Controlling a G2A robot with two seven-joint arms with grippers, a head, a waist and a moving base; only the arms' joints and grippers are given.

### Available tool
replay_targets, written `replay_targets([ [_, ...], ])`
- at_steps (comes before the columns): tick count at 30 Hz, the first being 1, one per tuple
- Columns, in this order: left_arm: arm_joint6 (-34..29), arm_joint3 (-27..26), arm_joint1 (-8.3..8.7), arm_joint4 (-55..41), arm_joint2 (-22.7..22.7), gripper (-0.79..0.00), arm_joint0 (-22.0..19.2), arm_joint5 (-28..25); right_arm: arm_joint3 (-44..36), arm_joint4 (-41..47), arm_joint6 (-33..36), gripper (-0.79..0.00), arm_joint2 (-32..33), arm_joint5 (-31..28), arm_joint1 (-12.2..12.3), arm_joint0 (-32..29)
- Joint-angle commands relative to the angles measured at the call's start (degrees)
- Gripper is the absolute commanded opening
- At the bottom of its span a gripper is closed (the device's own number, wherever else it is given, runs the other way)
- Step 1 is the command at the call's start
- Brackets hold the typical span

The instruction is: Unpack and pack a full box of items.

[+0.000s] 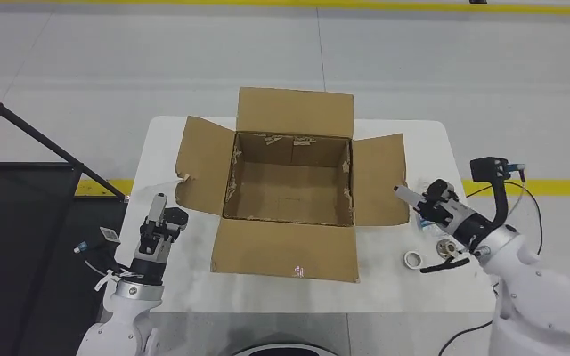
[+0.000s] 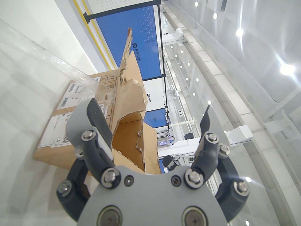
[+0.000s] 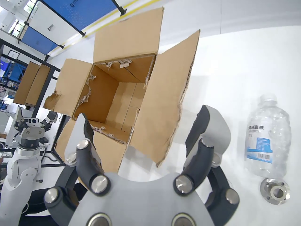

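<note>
An open cardboard box [image 1: 289,249] stands mid-table with all flaps spread; its inside [image 3: 117,95] looks bare. My right gripper [image 1: 411,196] hovers open and empty just off the box's right flap [image 3: 164,99]; its fingers [image 3: 207,123] hold nothing. Beside it on the table lie a clear plastic bottle [image 3: 268,137] and a small metal flange [image 3: 275,190], also seen as the bottle [image 1: 428,230] and flange [image 1: 414,259] from above. My left gripper [image 1: 160,214] stays open and empty at the table's left front, facing the box's labelled side [image 2: 70,118] and torn flap [image 2: 131,88].
The white table [image 1: 392,285] has free room in front of the box and along its left edge. A black frame [image 1: 44,142] stands left of the table. Something clear and plastic [image 2: 47,57] shows near the left gripper [image 2: 152,118].
</note>
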Motion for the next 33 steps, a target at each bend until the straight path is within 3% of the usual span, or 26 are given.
replay_targets([
  [1, 0.0, 0.0, 0.0, 0.0, 0.0, 0.0, 0.0, 0.0, -3.82, 1.67, -2.22, 0.0, 1.58, -2.9, 0.04, -4.37],
  [3, 0.0, 0.0, 0.0, 0.0, 0.0, 0.0, 0.0, 0.0, -4.64, 3.55, -4.63, 0.0, 2.73, -5.77, 0.05, -7.06],
  [33, 0.15, 0.11, 0.05, 0.84, -0.24, 0.0, -0.47, -0.06, -4.63, 3.0, -5.21, 0.0, 2.75, -5.87, 0.08, -7.24],
])
